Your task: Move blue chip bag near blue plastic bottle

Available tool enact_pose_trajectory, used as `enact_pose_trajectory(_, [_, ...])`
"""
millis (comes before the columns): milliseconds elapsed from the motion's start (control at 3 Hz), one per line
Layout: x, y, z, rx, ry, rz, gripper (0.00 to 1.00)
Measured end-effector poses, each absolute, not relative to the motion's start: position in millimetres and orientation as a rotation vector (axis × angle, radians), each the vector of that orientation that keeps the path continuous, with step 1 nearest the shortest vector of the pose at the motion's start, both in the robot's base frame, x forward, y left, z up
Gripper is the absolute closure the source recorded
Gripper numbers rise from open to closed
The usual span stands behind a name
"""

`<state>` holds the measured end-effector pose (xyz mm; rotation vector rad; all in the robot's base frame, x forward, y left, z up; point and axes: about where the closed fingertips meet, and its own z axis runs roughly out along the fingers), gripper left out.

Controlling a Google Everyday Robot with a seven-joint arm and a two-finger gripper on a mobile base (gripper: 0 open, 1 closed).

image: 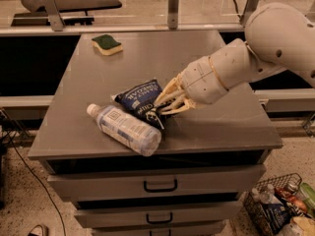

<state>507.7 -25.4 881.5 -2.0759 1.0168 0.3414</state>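
Observation:
The blue chip bag (pixel 139 98), dark navy with white lettering, lies on the grey cabinet top (pixel 147 58) just right of and touching the blue plastic bottle (pixel 125 129). The bottle lies on its side near the front edge, white cap toward the left. My gripper (pixel 162 108) comes in from the right on a large white arm, and its pale fingers are opening at the bag's right end.
A green-and-yellow sponge (pixel 107 44) lies at the back left of the top. Drawers with dark handles (pixel 160 186) are below the top. A wire basket (pixel 280 208) of clutter stands on the floor at lower right. A rail with posts runs behind.

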Motion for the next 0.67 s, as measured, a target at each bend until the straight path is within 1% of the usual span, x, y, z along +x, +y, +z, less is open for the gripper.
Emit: enact_pose_trajectory(667, [507.9, -25.6, 880.3, -2.086, 1.017, 0.327, 0.12])
